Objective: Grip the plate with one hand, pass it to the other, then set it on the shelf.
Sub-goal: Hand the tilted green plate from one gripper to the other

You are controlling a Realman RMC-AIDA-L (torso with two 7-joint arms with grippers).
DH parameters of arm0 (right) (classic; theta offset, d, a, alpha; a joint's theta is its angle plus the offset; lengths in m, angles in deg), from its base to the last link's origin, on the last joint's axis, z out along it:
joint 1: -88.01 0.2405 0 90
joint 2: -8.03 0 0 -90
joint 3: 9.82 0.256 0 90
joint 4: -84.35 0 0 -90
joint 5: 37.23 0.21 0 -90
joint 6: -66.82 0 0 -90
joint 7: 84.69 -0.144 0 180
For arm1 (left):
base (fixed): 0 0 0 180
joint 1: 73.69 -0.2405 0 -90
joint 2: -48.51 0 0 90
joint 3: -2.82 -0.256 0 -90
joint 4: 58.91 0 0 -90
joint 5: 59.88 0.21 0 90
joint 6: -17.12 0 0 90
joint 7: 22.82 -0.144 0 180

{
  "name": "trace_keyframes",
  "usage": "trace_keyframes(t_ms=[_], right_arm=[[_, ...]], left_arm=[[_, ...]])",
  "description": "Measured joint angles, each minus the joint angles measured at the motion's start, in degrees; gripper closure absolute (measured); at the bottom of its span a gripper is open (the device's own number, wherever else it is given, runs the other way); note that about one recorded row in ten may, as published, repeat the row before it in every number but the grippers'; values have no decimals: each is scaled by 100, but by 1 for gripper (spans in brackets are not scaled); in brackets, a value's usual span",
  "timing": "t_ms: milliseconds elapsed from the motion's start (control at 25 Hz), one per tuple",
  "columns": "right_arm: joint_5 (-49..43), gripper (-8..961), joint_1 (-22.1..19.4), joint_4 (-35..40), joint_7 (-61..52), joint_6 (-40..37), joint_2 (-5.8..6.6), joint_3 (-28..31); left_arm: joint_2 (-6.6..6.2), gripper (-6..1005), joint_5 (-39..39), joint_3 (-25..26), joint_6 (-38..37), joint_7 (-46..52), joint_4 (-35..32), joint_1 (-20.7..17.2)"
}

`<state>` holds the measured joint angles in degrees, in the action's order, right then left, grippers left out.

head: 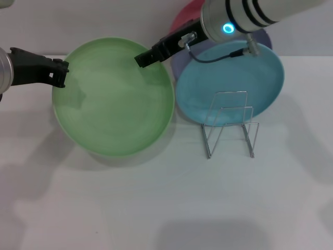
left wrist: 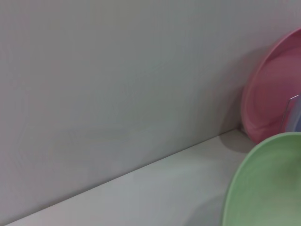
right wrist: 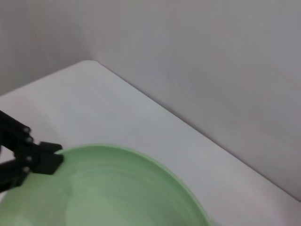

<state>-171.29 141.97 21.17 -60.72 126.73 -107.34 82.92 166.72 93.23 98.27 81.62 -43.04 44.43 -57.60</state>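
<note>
The light green plate (head: 114,99) hangs above the white table, tilted toward me, and casts a shadow under it. My left gripper (head: 60,73), black on a silver and black arm, is shut on the plate's left rim; it also shows in the right wrist view (right wrist: 42,157) on that rim. My right gripper (head: 147,56), on the white banded arm with the blue-lit ring (head: 228,28), is at the plate's upper right rim. The plate shows in the left wrist view (left wrist: 268,188) and the right wrist view (right wrist: 117,193). The silver wire shelf (head: 231,125) stands with plates in it to the plate's right.
A turquoise plate (head: 260,78) stands in the shelf, with a lavender plate (head: 179,65) and a pink plate (head: 187,15) behind it. The pink plate shows in the left wrist view (left wrist: 273,94). A grey wall (left wrist: 117,70) backs the white table (head: 156,208).
</note>
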Motion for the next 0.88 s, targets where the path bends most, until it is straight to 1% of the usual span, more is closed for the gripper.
trace_keyframes(t_ms=[280,440,560,640,760,880], right_arm=[[-201,154,141,266,0,-293,-64,-60],[-198,221,179,389,29,-409,-73,-66],[-163,271,191,499,143,-508,-125,-75],[-153,305,193,506,154,-529,-136,-76],[94,355,190,597,297,-616,-152,-118],[189,538,196,655,389,-620,-153,-127]], left_arm=[[0,913,-8,0,-8,0,-13,0],[0,910,-26,-1,-8,0,-15,0],[-1,907,-35,-9,-8,0,-15,0],[-1,905,-39,-21,-8,0,-15,-3],[0,902,-45,-38,-8,0,-9,-8],[-1,900,-51,-51,2,0,7,-23]])
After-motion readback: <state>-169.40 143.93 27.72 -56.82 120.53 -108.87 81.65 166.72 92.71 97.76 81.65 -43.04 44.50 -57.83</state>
